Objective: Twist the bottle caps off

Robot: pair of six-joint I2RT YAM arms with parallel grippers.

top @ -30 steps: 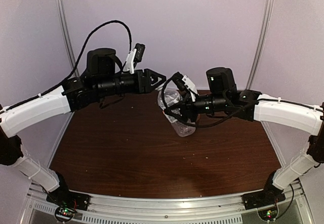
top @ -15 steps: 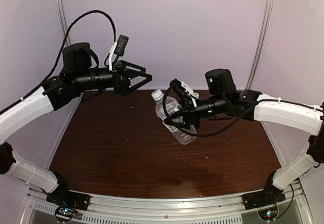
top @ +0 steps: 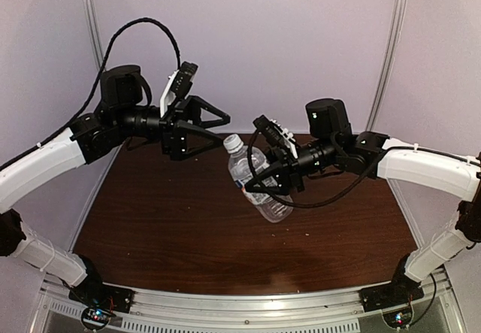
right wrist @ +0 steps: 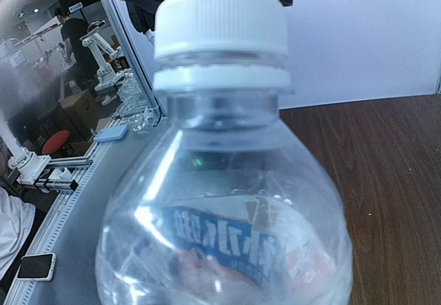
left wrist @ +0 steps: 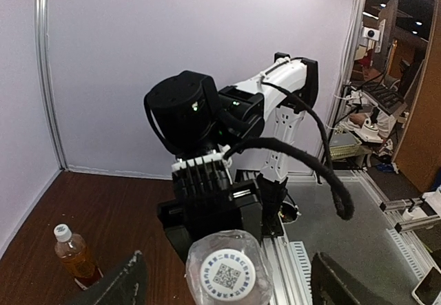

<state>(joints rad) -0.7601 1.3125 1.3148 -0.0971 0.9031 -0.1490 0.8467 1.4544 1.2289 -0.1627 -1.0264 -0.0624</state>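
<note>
Uncapping is in hand, we judge: right claw [top: 261, 182] pinches the clear water bottle [top: 242, 164] tilted above the counter [top: 165, 220], white cap [top: 233, 142] on. Left claw [top: 223, 133], spread just off it, must next close round it. Cap top shows a QR code; the label [right wrist: 220, 239] has blue print, perhaps Chinese, unreadable

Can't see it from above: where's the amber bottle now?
Left wrist view, lower left: the amber bottle stands upright on the brown table, capped, apart from the clear bottle at bottom centre.
</note>
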